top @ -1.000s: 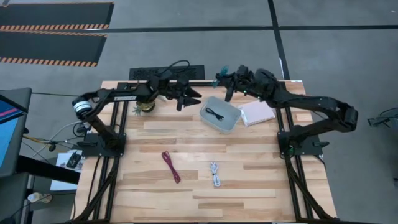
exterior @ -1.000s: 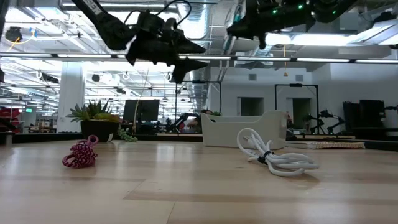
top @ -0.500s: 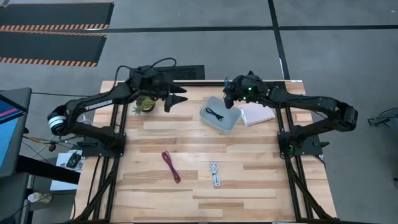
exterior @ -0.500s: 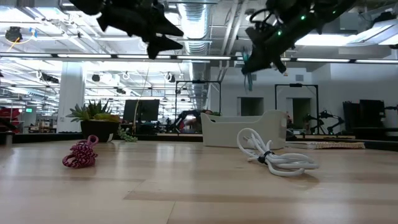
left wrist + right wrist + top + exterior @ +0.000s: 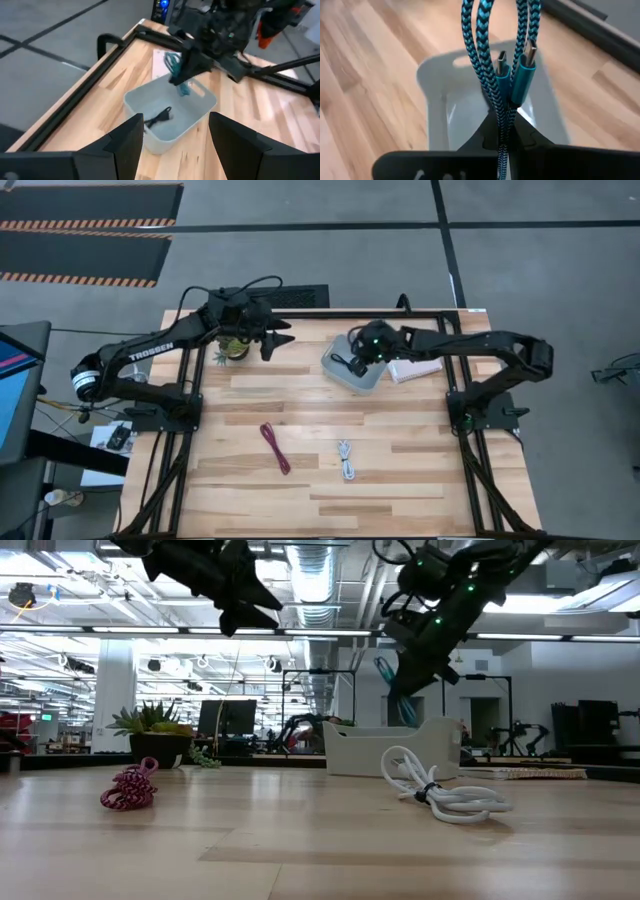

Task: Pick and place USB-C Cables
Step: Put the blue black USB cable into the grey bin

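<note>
My right gripper (image 5: 503, 131) is clamped on the teal cable (image 5: 496, 60), loops hanging straight over the bin (image 5: 354, 365) at upper centre (black cable (image 5: 159, 117) already inside). My left gripper (image 5: 277, 338) waits spread, upper left.

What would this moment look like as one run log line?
right gripper: shut on teal cable, above bin | left gripper: open, waiting near plant | black cable: in bin

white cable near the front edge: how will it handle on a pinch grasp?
Likely floppy: the white cable lies in loose loops, so the ends may dangle. Probably light, being thin. A band seems to tie its middle; pinching there should keep it together, as the right hand does with the teal cable.
</note>
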